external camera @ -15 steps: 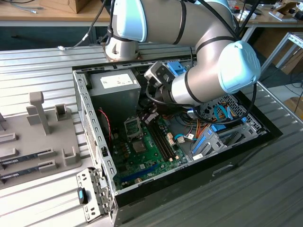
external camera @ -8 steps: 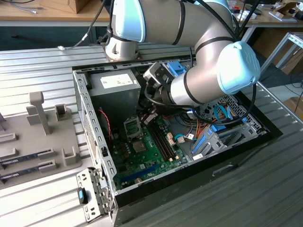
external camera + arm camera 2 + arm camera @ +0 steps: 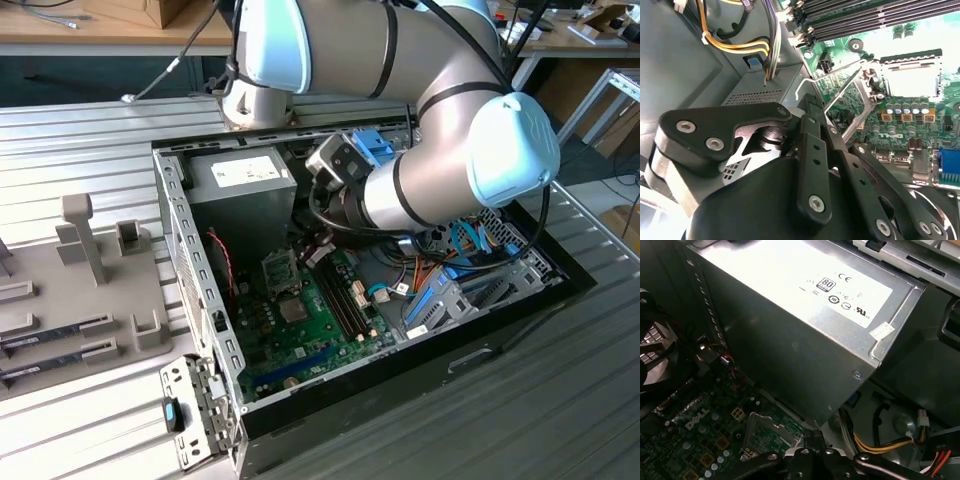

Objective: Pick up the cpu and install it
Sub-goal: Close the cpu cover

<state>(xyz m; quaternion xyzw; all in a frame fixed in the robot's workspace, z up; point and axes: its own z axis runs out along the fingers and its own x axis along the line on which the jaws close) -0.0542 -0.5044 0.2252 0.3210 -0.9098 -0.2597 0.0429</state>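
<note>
the gripper [image 3: 810, 107] hangs inside the open computer case [image 3: 200, 290], its jaws closed together at the tip, gripping nothing i can make out. the cpu [image 3: 912, 77] appears to sit in the motherboard socket [image 3: 910, 55], its lever [image 3: 840, 92] raised; keep the approach slow and clear of the power supply [image 3: 805, 325].

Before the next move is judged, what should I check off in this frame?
1. Pincer state: shut, tips together. Ok.
2. Cpu in the pincer: none seen between the tips. Not ok.
3. Cpu seated in the socket: its middle is washed out bright. Cannot tell.
4. Socket lever: the wire stands raised off the board, by the pincer tips. Ok.
5. Yellow and black cables: they lie beside the pincer, away from the socket. Ok.
6. Power supply: close beside the pincer; touching or apart, cannot tell.
</note>
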